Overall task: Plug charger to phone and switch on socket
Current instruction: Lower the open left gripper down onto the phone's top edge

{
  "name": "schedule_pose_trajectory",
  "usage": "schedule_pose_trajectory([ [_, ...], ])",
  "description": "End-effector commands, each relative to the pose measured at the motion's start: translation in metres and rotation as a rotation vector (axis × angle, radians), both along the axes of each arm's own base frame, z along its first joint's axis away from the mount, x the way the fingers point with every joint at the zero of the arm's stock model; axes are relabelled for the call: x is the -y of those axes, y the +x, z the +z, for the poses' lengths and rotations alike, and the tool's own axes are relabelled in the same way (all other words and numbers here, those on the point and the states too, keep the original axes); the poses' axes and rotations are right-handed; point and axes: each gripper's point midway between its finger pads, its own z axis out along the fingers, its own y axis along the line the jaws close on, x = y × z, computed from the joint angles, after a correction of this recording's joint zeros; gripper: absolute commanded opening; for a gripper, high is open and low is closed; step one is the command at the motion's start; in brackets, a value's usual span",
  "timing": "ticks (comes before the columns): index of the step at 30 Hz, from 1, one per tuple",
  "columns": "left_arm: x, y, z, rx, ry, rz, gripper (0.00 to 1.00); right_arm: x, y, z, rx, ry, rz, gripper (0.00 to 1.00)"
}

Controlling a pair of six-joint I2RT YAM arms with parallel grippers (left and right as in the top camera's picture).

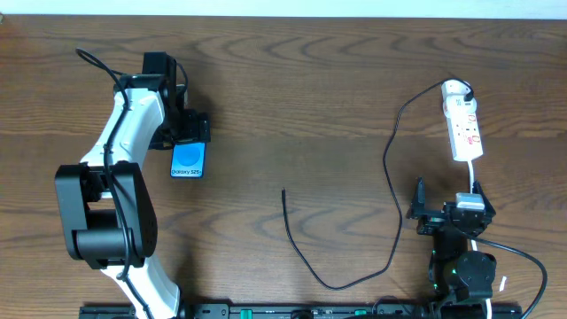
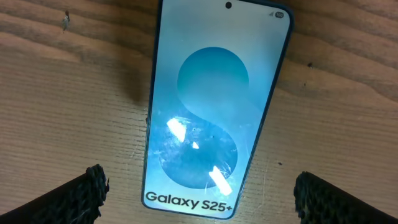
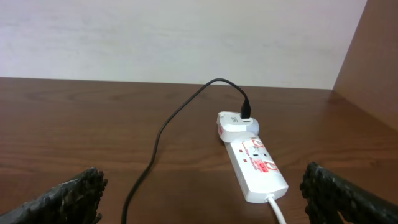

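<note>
The phone (image 1: 187, 160) lies flat on the wooden table at the left, its blue screen up with black "Galaxy S25+" text (image 2: 214, 106). My left gripper (image 1: 188, 135) hovers over it, open, its fingers straddling the text end (image 2: 200, 199) without touching. The charger cable (image 1: 387, 168) runs from a white adapter (image 3: 236, 124) on the socket in a long loop to its free tip (image 1: 283, 192), lying mid-table. The white socket (image 1: 463, 124) lies at the right (image 3: 256, 165). My right gripper (image 1: 449, 197) is open and empty (image 3: 205, 199), just short of the socket's near end.
The socket's white cord (image 3: 277, 208) leads back under my right arm. A pale back wall (image 3: 186, 37) and a brown side panel (image 3: 373, 56) bound the table behind the socket. A black rail (image 1: 292, 312) runs along the front edge.
</note>
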Motion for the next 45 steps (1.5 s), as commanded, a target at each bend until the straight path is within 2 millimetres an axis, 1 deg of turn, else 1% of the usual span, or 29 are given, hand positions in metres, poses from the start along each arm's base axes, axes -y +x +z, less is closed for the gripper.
schedule_pose_trajectory([
  [1,0.002,-0.004,-0.011,-0.02,-0.003,0.004,0.98,-0.001,0.0,0.0,0.003,0.012,0.002,0.99],
  [6,0.001,-0.002,-0.016,-0.005,0.001,-0.026,0.98,-0.001,0.0,0.0,0.003,0.012,0.002,0.99],
  [12,0.001,0.003,-0.016,0.014,0.003,-0.038,0.98,-0.001,0.0,0.0,0.003,0.012,0.002,0.99],
  [18,0.002,0.003,-0.016,0.015,0.004,-0.04,0.98,-0.001,0.0,0.0,0.003,0.012,0.002,0.99],
  [28,0.023,0.009,-0.016,0.039,0.022,-0.116,0.98,-0.001,0.0,0.0,0.003,0.012,0.002,0.99],
  [31,0.02,0.01,-0.016,0.04,0.044,-0.114,0.98,-0.001,0.0,0.0,0.003,0.012,0.002,0.99],
  [33,0.014,0.01,-0.018,0.036,0.073,-0.101,0.98,-0.001,0.0,0.0,0.003,0.012,0.002,0.99],
  [35,0.013,0.01,-0.022,0.029,0.075,-0.094,0.98,-0.001,0.0,0.0,0.003,0.012,0.002,0.99],
  [42,0.012,0.009,-0.039,-0.002,0.075,-0.094,0.98,-0.001,0.0,0.0,0.003,0.012,0.002,0.99],
  [45,0.011,0.009,-0.04,-0.004,0.074,-0.087,0.98,-0.001,0.0,0.0,0.003,0.012,0.002,0.99],
])
